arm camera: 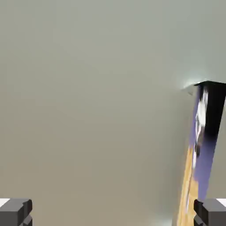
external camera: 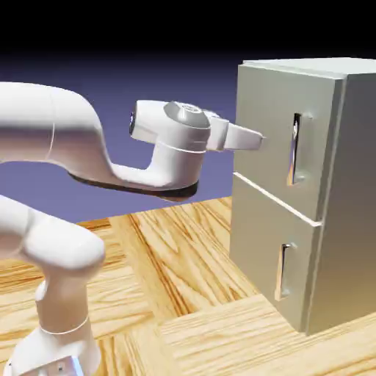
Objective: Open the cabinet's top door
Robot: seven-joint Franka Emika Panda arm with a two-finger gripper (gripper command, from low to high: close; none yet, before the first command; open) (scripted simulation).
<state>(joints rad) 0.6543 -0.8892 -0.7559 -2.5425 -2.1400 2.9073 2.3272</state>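
Grey fingertips (arm camera: 16,212) framing top door (external camera: 273,132), jaws standing wide apart, empty.
Gripper (external camera: 257,139) is pointing level at cabinet (external camera: 352,198), left of the handle (external camera: 296,149); door sitting closed.

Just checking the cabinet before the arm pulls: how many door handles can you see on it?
2. One vertical handle sits on the top door, near its right edge; the other handle sits on the lower door beneath. None seem hidden.
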